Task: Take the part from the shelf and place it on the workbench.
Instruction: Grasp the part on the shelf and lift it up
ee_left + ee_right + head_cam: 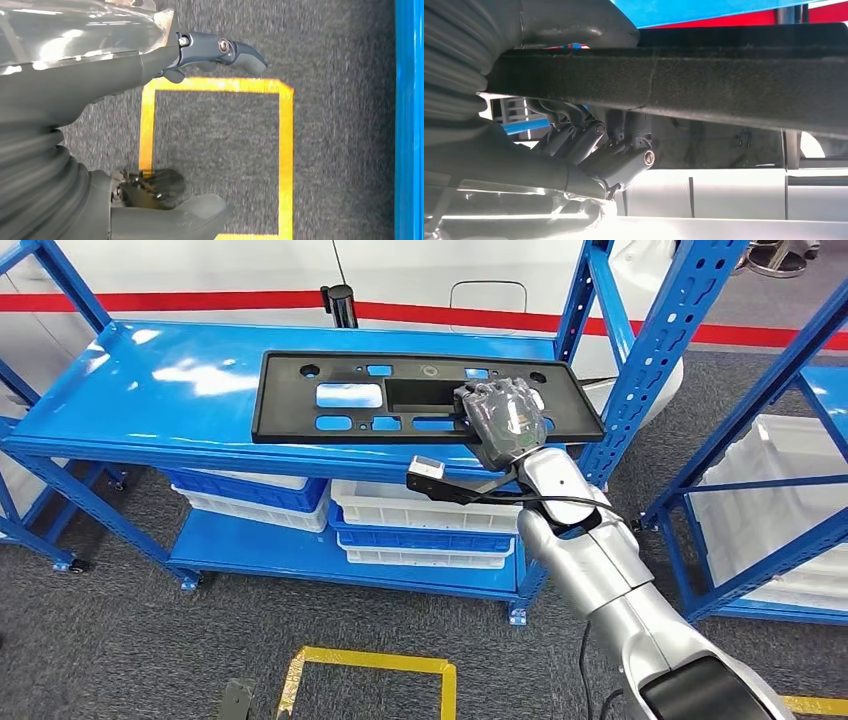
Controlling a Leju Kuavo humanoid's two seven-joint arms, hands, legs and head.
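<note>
From my head, the part (400, 397), a flat matte-black plastic panel with rectangular cutouts, is held up clear of the glossy blue shelf (130, 390); my right hand (503, 420) grips its near right edge, silver arm stretched forward. At my left wrist, my left hand (165, 130) hangs over coarse grey carpet (340, 125) with fingers apart, holding nothing. At my right wrist, dark fingers (589, 145) curl under the panel's grainy rim.

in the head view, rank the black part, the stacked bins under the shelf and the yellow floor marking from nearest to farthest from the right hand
1. Black part: held up clear of the top shelf board, the right hand lies on its right end.
2. Stacked bins: on the lower board, just below the hand.
3. Yellow floor marking: on the carpet near the bottom edge, farthest.
</note>
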